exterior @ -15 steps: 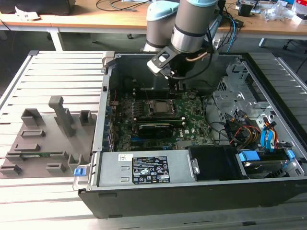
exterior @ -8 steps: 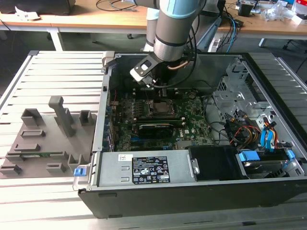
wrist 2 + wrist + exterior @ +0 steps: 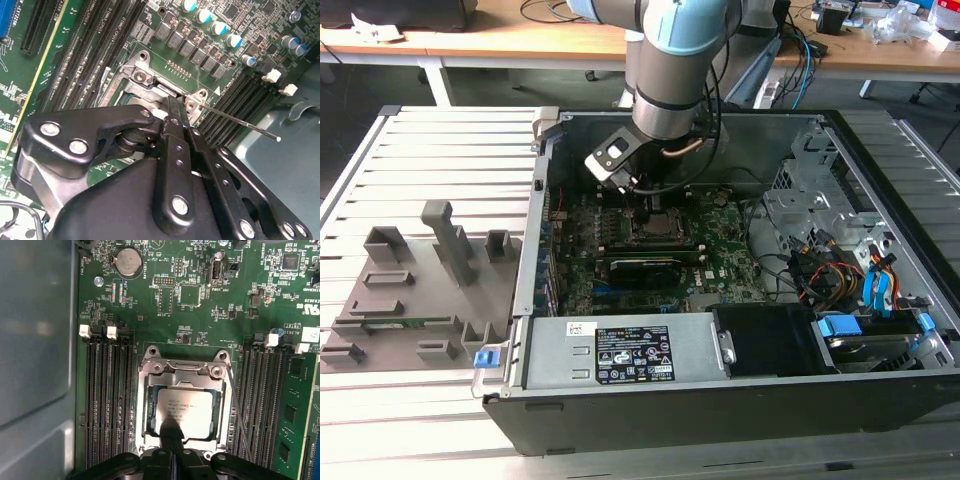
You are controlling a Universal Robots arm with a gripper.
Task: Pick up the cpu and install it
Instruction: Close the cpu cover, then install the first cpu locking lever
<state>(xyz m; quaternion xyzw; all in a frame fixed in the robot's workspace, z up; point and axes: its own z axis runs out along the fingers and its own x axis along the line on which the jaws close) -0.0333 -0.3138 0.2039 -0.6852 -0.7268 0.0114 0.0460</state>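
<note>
Deep within the open computer case on the slatted worktop, the cpu lies flat in the socket frame, one edge covered by my tool, which is shut and grips nothing.

Reaching in from top centre of the exterior view with the arm, wrist basically vertical. Holding the black end effector low, tip pointing straight down, just above frame centre.
</note>
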